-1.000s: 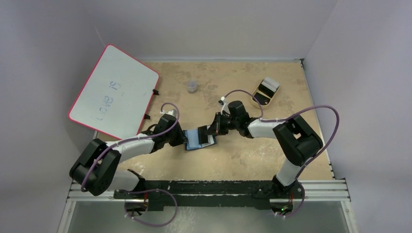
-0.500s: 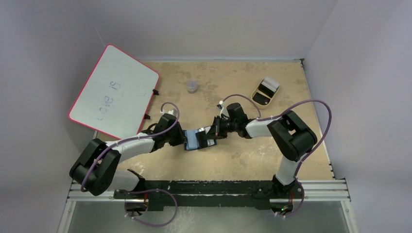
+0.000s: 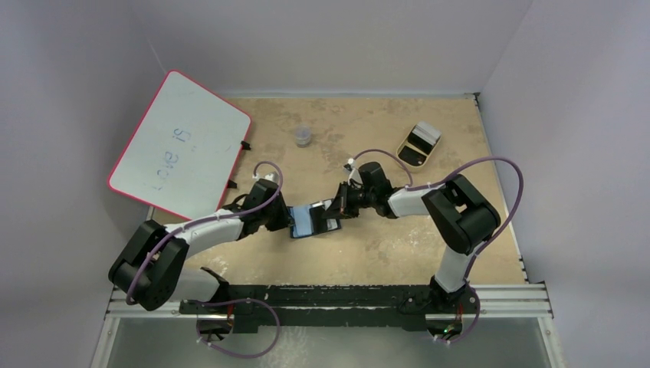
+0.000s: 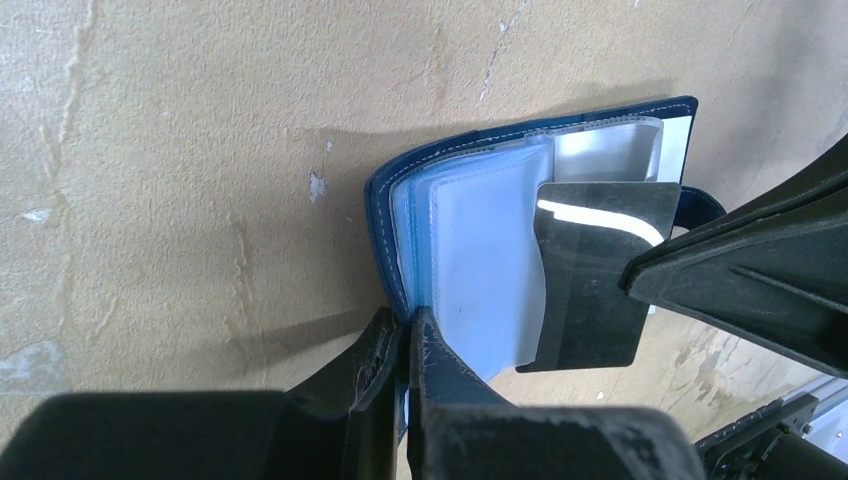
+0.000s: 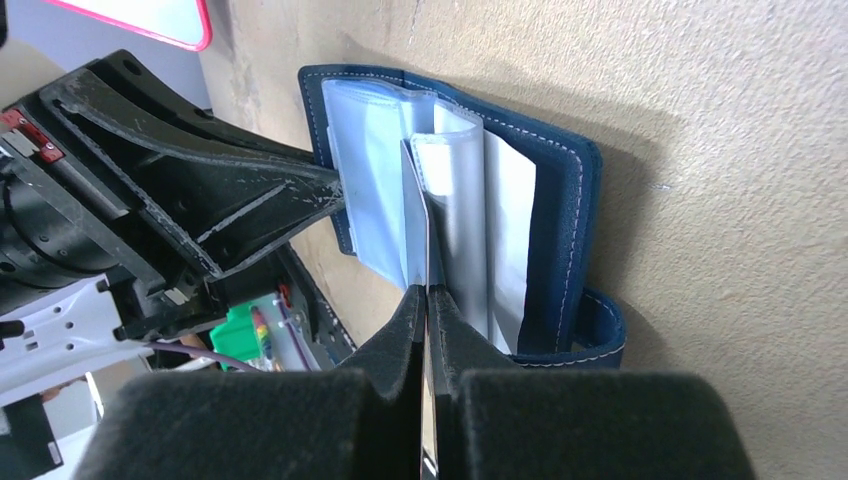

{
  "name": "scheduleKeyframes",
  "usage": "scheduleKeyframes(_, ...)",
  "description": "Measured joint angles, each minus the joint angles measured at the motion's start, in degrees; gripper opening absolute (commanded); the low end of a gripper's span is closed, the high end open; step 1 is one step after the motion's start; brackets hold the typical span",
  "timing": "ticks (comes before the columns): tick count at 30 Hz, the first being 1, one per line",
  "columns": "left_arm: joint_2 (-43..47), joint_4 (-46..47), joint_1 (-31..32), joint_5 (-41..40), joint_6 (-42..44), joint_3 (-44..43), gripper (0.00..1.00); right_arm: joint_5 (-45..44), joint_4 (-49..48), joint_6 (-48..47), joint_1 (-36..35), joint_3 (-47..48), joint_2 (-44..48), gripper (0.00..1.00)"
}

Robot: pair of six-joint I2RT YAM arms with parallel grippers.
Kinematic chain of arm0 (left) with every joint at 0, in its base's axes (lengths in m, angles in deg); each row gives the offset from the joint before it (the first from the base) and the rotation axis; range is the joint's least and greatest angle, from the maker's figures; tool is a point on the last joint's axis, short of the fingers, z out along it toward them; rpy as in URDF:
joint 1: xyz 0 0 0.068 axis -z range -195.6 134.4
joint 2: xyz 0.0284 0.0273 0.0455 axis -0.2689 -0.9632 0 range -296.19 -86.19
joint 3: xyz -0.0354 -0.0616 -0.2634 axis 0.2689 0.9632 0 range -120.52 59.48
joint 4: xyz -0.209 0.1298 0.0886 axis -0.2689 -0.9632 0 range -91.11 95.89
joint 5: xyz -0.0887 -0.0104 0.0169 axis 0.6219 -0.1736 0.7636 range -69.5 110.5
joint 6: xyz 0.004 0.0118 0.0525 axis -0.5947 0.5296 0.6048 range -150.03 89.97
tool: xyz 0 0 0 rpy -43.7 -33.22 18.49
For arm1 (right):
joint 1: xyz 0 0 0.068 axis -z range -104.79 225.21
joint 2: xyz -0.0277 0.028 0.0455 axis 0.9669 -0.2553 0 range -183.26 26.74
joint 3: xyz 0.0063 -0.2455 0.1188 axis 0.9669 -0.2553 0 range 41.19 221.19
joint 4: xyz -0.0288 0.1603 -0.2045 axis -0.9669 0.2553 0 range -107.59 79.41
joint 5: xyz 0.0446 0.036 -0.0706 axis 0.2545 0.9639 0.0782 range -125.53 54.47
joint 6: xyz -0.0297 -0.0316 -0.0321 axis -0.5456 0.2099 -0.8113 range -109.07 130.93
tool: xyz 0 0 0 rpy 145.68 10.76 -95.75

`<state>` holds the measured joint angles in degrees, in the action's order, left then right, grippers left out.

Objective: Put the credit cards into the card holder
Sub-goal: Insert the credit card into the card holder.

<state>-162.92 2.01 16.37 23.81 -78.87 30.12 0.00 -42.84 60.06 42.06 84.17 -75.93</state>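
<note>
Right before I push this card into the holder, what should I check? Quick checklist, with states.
1. The left claw shut on the card holder: ok.
2. The right claw shut on the credit card: ok.
3. Holder lying open, clear sleeves fanned apart: ok.
4. Card's leading edge inside a pocket, not merely between sleeves: cannot tell.
5. Card fully seated: not ok, most of it is outside.
</note>
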Motion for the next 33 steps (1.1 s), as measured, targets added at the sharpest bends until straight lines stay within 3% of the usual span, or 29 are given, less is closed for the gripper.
scheduleKeyframes(33, -1.75, 3.02, -0.02, 0.96, 0.02, 0.0, 0.0, -0.22, -0.63, -0.74, 0.59, 3.13, -4.04, 0.0)
